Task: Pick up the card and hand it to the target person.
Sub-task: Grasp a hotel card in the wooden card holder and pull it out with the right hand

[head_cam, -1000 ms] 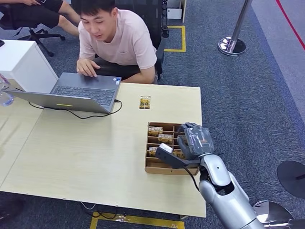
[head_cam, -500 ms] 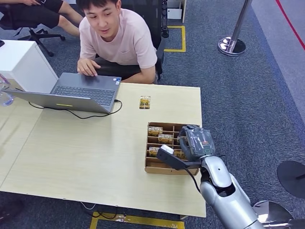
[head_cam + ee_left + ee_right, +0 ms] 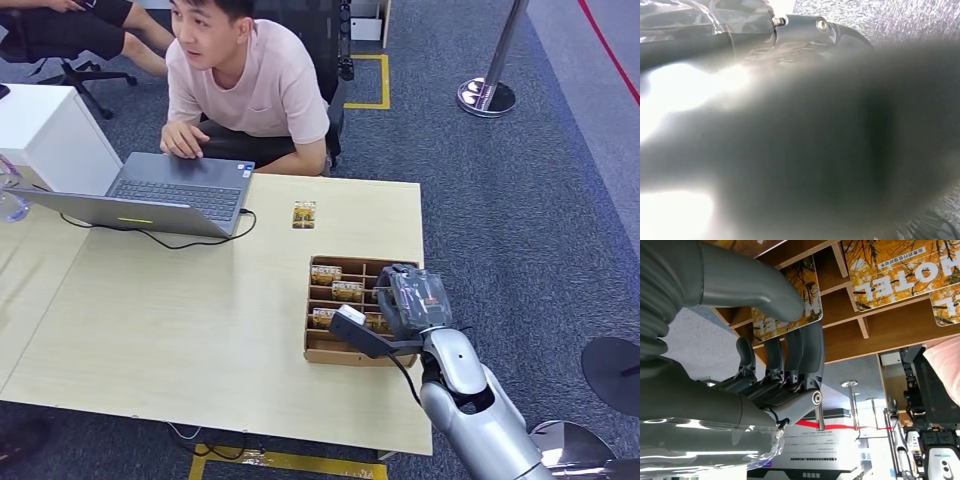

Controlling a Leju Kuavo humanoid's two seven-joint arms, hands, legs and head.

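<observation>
The yellow-and-brown printed cards [image 3: 326, 273] are lying in the compartments of a shallow brown cardboard divider box [image 3: 324, 348], which is sitting near the right edge of the pale wooden surface [image 3: 189, 330], toward its near right corner. In the right wrist view one of these cards [image 3: 791, 300], with a leafy autumn print, is lying just beside the thick grey thumb and the dark fingers [image 3: 806, 352], which are curling toward it over the box's wooden dividers. Whether the fingers are actually pinching the card or only touching its edge I cannot tell; no card is visibly lifted out.

The robot's right hand [image 3: 411, 298], wrapped in a clear cover, is hovering over the box's right-hand compartments. One more card of the same print [image 3: 304, 214] is lying alone near the far edge of the surface, well apart from the box.

The left wrist view is blurred and glaring; the left hand's state cannot be told.

The person in a pale pink T-shirt [image 3: 249, 85] is sitting behind the far edge, one hand resting on the open grey laptop [image 3: 181, 190] at the far left part of the surface.

By my judgement the task is in its early part: the pickup is being attempted, and the lift, carry and handover are all left to do.
</observation>
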